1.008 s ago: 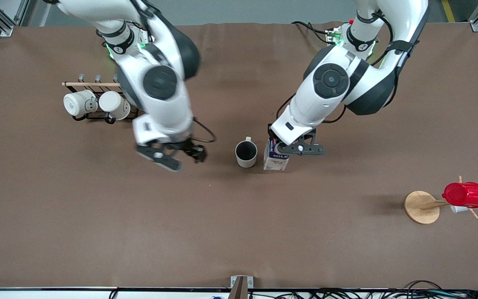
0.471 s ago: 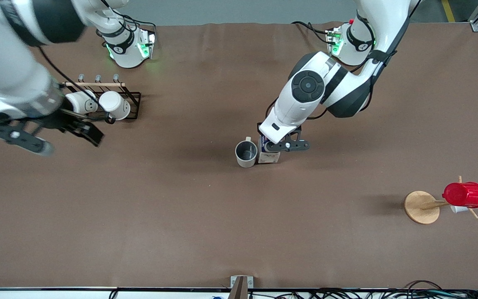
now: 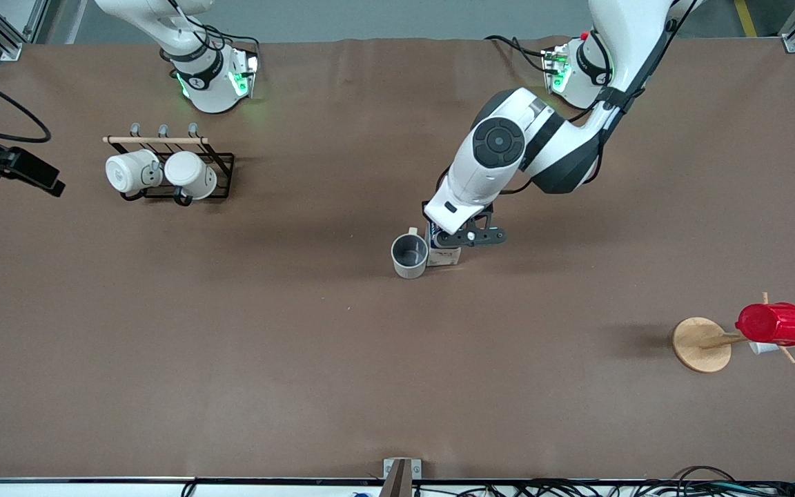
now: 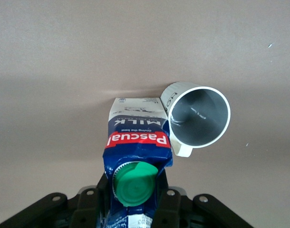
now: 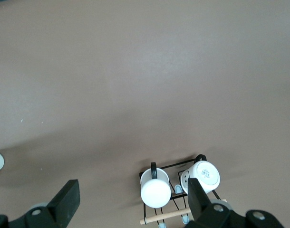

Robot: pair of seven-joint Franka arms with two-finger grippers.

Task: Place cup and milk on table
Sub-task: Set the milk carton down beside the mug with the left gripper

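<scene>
Mid-table, well clear of every edge, the empty cup (image 3: 409, 256) stands upright with the milk (image 3: 443, 252) touching or just beside it; the left gripper (image 3: 454, 238) pinches the carton's top, so setting it down looks like the step in hand, and next the fingers need to spread and lift straight off. Toward the right arm's corner, a black rack (image 3: 170, 169) holds 2 white mugs (image 3: 190, 175), and the right gripper (image 5: 130, 202) waits high over that end, fingers spread.

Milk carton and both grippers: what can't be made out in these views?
- Milk: front view, left gripper covers its top; whether it touches the cup is unclear.
- Right gripper: front view, cut off at the frame edge.
- Cup lettering: left wrist view, too small.
</scene>
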